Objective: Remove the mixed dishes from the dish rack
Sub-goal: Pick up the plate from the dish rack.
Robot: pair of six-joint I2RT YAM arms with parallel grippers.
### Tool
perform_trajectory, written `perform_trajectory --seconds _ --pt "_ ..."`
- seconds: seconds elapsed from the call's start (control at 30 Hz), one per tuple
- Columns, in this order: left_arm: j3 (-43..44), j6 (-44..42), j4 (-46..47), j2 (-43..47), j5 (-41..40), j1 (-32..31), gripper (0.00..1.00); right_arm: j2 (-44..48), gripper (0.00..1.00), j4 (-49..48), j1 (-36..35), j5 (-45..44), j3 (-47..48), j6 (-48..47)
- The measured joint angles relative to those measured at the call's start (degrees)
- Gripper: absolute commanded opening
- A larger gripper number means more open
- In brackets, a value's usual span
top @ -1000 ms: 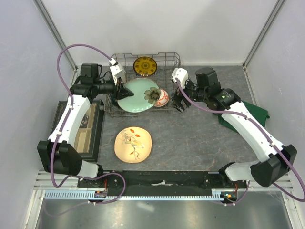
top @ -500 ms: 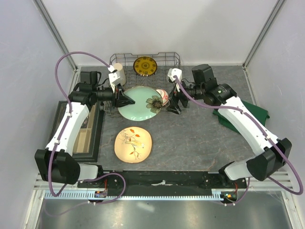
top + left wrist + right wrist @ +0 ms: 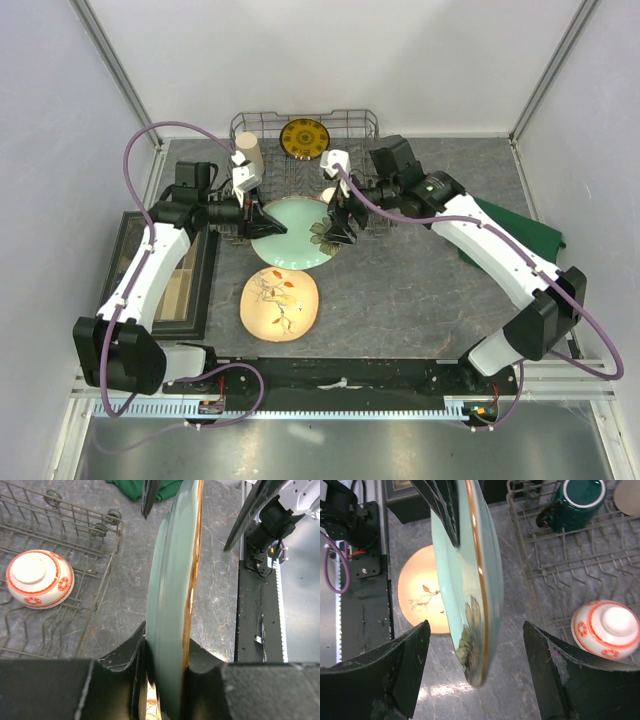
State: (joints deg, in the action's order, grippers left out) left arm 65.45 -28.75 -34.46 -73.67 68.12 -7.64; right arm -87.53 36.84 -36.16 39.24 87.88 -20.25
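Pale-green glaze with a thin brown rim marks the larger pale-green flower plate [image 3: 292,232], a broad round disc with a dark bloom painted near its right edge. It is held tilted above the grey marbled table [image 3: 420,290], just near of the dish rack [image 3: 262,125] and far of the cream floral plate [image 3: 280,302], which lies flat on the stone-look top.

The left gripper [image 3: 167,655] is clenched on the flower plate's left rim, its black pads pressed to both faces; in the left wrist view the plate [image 3: 172,605] shows edge-on, thick and smooth. The right gripper [image 3: 476,630] is spread wide, one matte black finger on each side of the plate's opposite rim [image 3: 465,580], with clear gaps and no contact.

The rack is thin grey wire with raised sides and bent tines. Inside it the red-and-white bowl [image 3: 37,577] rests upside down, its plain foot ring up, and the glossy dark green mug [image 3: 577,500] sits among the tines. A small yellow plate [image 3: 305,137] stands against the far side, and a tall beige cup [image 3: 247,153] is at the far left corner.

A rumpled green cloth [image 3: 515,235] lies to the right, a flat dark-framed tray [image 3: 170,275] to the left.
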Motion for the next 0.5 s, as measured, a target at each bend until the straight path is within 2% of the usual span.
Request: perform_trajectory --seconds 0.33,0.43,0.47,0.5 --pt "-0.92 0.66 1.01 1.53 0.7 -0.22 0.02 -5.18 0.46 -1.01 -2.25 -0.07 3.1 1.66" --pt "-0.96 0.72 1.46 1.97 1.18 -0.26 0.02 -5.81 0.28 -1.09 -2.27 0.22 3.15 1.97" --pt "-1.05 0.72 1.77 1.99 1.01 -0.26 0.01 -5.88 0.17 -1.03 -2.36 0.76 3.17 2.16" --pt "-1.11 0.72 1.86 1.99 1.01 -0.2 0.01 -5.92 0.11 -1.03 -2.43 1.03 3.19 2.1"
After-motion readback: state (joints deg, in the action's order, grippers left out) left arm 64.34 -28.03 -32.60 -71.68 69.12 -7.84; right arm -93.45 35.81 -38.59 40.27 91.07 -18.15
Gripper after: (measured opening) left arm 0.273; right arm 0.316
